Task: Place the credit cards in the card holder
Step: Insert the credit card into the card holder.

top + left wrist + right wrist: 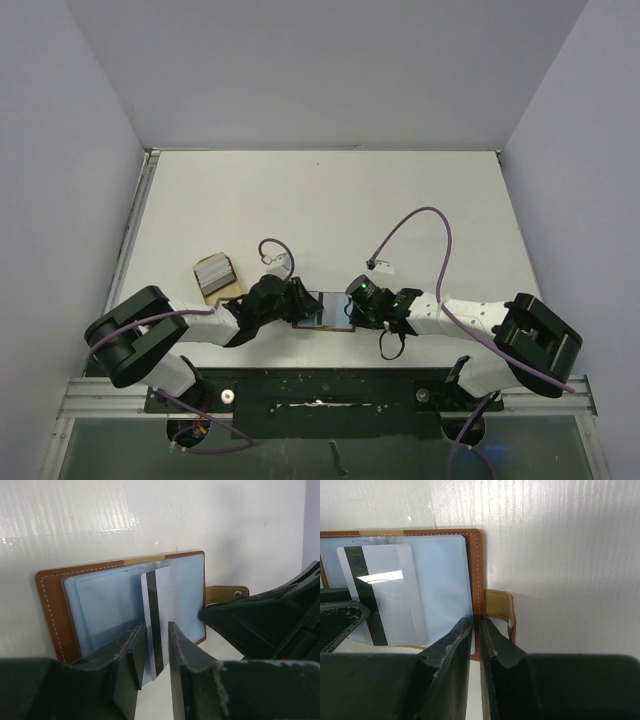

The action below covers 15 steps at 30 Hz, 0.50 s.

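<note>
My left gripper (pixel 156 630), low in the left wrist view, was clamped narrowly on one credit card (pixel 156 600). It gripped the card's near end, dark stripe to the camera, and the far end lay over the pale blue inside of the open card holder (pixel 100 605).

Low centre in the right wrist view, my right gripper (pixel 475 625) was nipped almost shut on the holder's brown edge, just left of the snap tab (pixel 498 607).

Insertion step, I judged: card at the pocket, not yet home. The next move called for finding the sleeve's mouth and sliding the card in while my right steadied the holder.

I couldn't tell whether the card's far edge had caught a slot, and my own fingers hid its near end.

Further out, left of centre in the top view, the remaining cards (pixel 213 268) sat in the tan dish (pixel 228 290), too small to count.
</note>
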Tool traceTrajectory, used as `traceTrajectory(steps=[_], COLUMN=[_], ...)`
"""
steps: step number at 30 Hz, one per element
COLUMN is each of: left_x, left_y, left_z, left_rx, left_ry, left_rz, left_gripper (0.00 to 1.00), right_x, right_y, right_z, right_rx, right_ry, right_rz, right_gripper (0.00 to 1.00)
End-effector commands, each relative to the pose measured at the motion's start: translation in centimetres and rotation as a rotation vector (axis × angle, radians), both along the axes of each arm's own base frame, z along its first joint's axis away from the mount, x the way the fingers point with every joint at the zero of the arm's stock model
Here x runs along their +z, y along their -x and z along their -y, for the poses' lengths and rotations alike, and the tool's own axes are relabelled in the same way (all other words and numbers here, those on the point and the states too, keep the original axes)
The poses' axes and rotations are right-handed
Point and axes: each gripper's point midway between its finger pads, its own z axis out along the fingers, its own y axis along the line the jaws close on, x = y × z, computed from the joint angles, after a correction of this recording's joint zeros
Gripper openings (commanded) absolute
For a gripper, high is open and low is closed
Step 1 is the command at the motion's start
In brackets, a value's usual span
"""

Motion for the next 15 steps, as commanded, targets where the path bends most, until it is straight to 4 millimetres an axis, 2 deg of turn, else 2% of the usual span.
traceTrajectory(steps=[1,10,15], left_x=[1.5,1.0,0.9], left_y=[-0.6,-0.2,-0.6], left_z=[1.8,2.8,1.5], left_rx=[-0.023,-0.026,0.017], left_ry=[0.038,0.072,-0.008], left_rz=[0.036,0.0,0.001], left_gripper=[0.21,0.17,0.24], right_x=[-0.8,-0.6,-0.1], right_y=[0.7,0.5,0.3], right_z=[-0.3,-0.6,-0.5], right_rx=[0.019,0.021,0.019], right_ry=[0.002,-0.009,-0.013], right_rz=[-0.024,-0.015,-0.003], right_gripper=[0.14,0.14,0.13])
